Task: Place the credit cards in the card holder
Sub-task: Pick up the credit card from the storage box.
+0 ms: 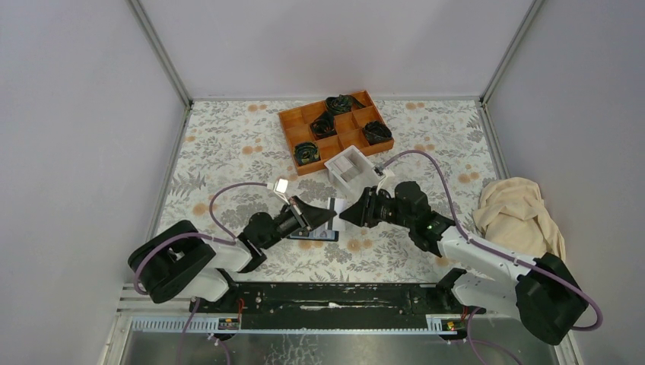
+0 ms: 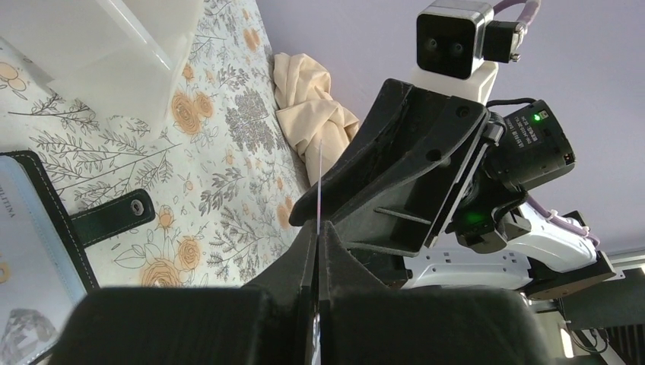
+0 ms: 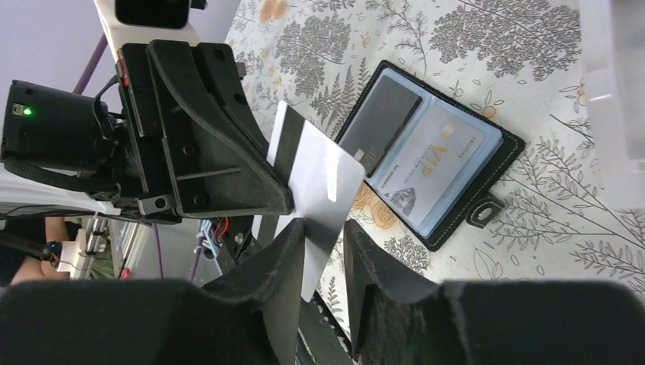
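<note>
Top external: floral tablecloth [image 1: 228, 144], grey walls [image 1: 76, 114]; left gripper [image 2: 319, 228] clamps card [image 3: 319, 179], right gripper [image 3: 325, 228] seemingly apart.

"That card [image 3: 319, 182] is looking smooth and faintly glossy, isn't it?"
"Yes, and the card holder [image 3: 484, 215] is showing matt black stitched leather, while the cloth [image 1: 517, 213] is lying soft and crumpled."

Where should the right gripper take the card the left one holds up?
By the free edge of the card, opposite the end pinched in the left gripper. The card lies roughly flat between the arms, so the right gripper should come edge-on, one finger to each flat face; its open jaws straddle that edge now.
</note>
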{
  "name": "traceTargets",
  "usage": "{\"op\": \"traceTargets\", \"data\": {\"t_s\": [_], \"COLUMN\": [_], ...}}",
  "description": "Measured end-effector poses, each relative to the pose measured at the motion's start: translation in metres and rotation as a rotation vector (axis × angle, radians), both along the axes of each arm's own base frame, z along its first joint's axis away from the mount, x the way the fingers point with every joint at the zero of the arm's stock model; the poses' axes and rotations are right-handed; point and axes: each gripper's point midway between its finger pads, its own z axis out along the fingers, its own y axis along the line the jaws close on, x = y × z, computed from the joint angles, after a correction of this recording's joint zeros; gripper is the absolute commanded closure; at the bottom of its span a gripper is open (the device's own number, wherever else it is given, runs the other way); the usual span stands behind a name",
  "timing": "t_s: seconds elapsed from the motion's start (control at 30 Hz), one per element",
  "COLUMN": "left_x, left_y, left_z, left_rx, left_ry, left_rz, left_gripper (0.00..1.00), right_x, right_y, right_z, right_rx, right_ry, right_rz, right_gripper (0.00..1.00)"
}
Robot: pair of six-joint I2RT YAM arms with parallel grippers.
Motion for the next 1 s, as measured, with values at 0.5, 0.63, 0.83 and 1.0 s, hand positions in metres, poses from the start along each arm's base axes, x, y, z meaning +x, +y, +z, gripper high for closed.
{"op": "traceTargets", "data": {"t_s": [0.5, 0.63, 0.83, 1.0], "left_x": [0.003, 0.004, 0.01, 0.02], "left_y": [0.002, 0.009, 0.025, 0.044], "left_z": [-0.025, -0.022, -0.019, -0.02], "left_rx": [0.007, -0.015, 0.002, 0.084], "left_ry": [0.077, 0.077, 0.071, 0.064], "left_rz": [0.018, 0.037, 0.112, 0.228], "left_gripper": [0.57, 0.5, 0.45, 0.45], "right_x": [-0.004, -0.006, -0.002, 0.005], "right_y": [0.007, 0.009, 0.006, 0.006], "right_z": [-0.008, -0.006, -0.014, -0.016], "right_rx": [0.095, 0.1, 0.032, -0.057], "right_ry": [0.057, 0.055, 0.06, 0.036], "right_rz": [0.003, 0.016, -0.009, -0.037], "right_gripper": [1.0, 1.0, 1.0, 1.0]}}
